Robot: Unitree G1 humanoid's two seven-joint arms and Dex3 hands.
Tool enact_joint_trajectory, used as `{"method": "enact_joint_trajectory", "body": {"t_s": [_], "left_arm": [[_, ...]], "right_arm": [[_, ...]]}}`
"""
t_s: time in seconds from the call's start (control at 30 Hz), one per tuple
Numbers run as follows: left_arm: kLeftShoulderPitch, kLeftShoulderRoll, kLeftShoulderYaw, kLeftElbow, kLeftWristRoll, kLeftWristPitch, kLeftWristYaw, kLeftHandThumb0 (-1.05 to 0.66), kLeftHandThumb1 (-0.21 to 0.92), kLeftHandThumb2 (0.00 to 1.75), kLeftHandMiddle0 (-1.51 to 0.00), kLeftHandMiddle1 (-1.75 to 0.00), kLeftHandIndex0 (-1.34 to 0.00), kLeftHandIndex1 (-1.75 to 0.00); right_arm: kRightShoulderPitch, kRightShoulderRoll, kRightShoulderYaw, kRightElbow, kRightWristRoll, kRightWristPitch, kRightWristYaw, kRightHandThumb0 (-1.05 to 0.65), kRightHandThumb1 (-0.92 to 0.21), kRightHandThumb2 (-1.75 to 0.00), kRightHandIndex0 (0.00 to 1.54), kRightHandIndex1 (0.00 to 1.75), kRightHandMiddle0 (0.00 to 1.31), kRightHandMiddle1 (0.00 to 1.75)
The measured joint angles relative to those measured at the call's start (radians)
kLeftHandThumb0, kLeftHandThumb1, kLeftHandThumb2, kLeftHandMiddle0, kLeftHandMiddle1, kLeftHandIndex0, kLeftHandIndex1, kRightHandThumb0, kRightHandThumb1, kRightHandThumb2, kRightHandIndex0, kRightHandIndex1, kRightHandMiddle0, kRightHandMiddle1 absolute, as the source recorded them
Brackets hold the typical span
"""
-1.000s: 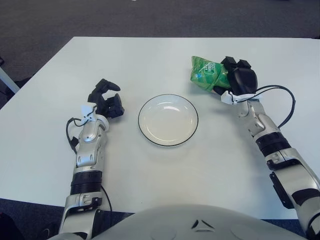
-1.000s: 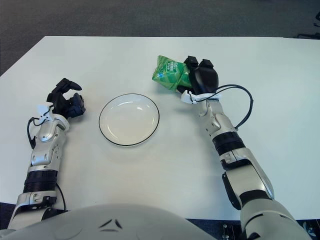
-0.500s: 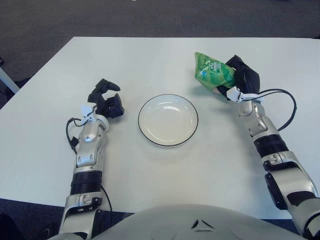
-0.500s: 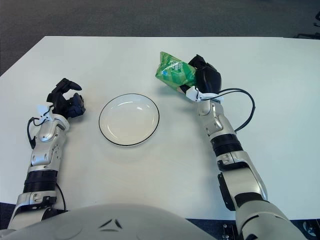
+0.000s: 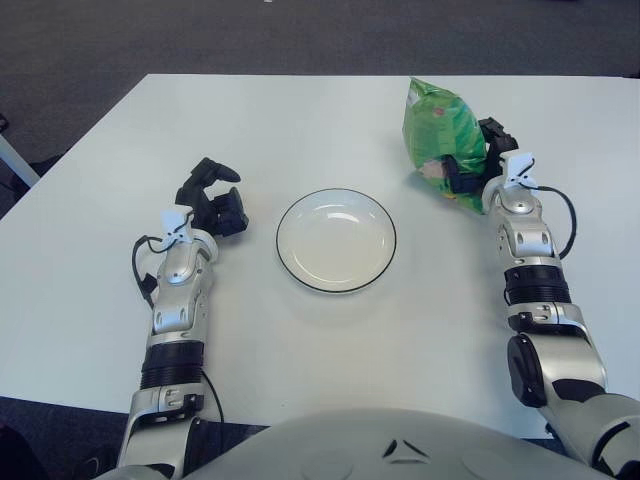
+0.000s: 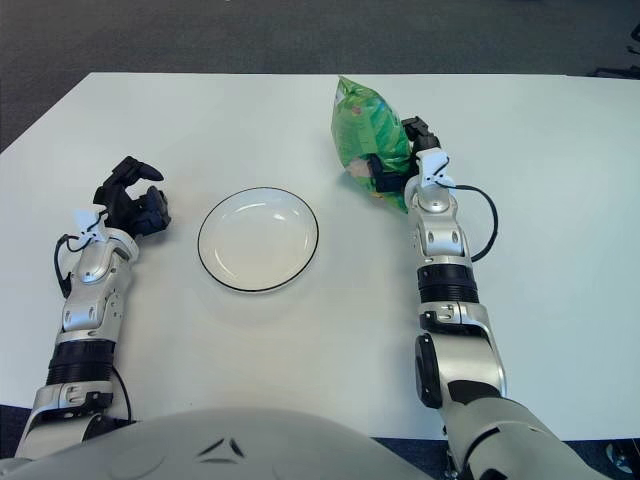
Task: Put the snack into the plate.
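the right hand [image 5: 478, 170] is up off the table on the right side of the scene, its black fingers [image 5: 452, 168] wrapped around the lower part of a green snack bag [image 5: 440, 128]. the bag stands nearly upright in that grip, its top end toward the far side, and it is raised clear of the white table [image 5: 330, 340]. the snack shows to the right of the plate [image 5: 336, 240] and a little farther away, apart from it and not over it. the plate, white with a dark rim, lies flat near the middle of the table with nothing in it. to the left of the plate, well apart from the snack, the left hand [image 5: 212, 200] shows with its fingers curled loosely and gripping nothing.
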Motion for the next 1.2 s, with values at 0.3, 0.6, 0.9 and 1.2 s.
{"method": "enact_joint_trajectory", "body": {"t_s": [0.3,0.6,0.9,1.2], "left_arm": [[-0.004,0.000,-0.001,0.004,0.000,-0.004,-0.005,-0.49,0.29,1.35,-1.36,-1.75,-0.64,-1.75],[-0.007,0.000,-0.001,0.010,0.001,-0.007,-0.005,-0.49,0.29,1.35,-1.36,-1.75,-0.64,-1.75],[-0.015,-0.001,-0.002,0.021,0.001,-0.017,-0.005,-0.49,0.29,1.36,-1.36,-1.75,-0.64,-1.75],[-0.016,-0.002,-0.003,0.023,0.003,-0.017,-0.004,-0.50,0.28,1.36,-1.36,-1.75,-0.64,-1.75]], "right_arm": [[-0.009,0.016,-0.052,-0.142,0.163,0.309,0.063,0.00,-0.12,-1.51,0.83,1.62,0.51,1.75],[-0.061,0.054,-0.151,-0.232,0.322,0.569,0.043,0.00,-0.11,-1.52,0.83,1.62,0.53,1.75],[-0.114,0.068,-0.187,-0.281,0.412,0.669,0.041,0.00,-0.08,-1.57,0.83,1.65,0.55,1.75],[-0.117,0.085,-0.215,-0.312,0.448,0.713,0.016,0.00,-0.04,-1.61,0.85,1.67,0.58,1.75]]}}
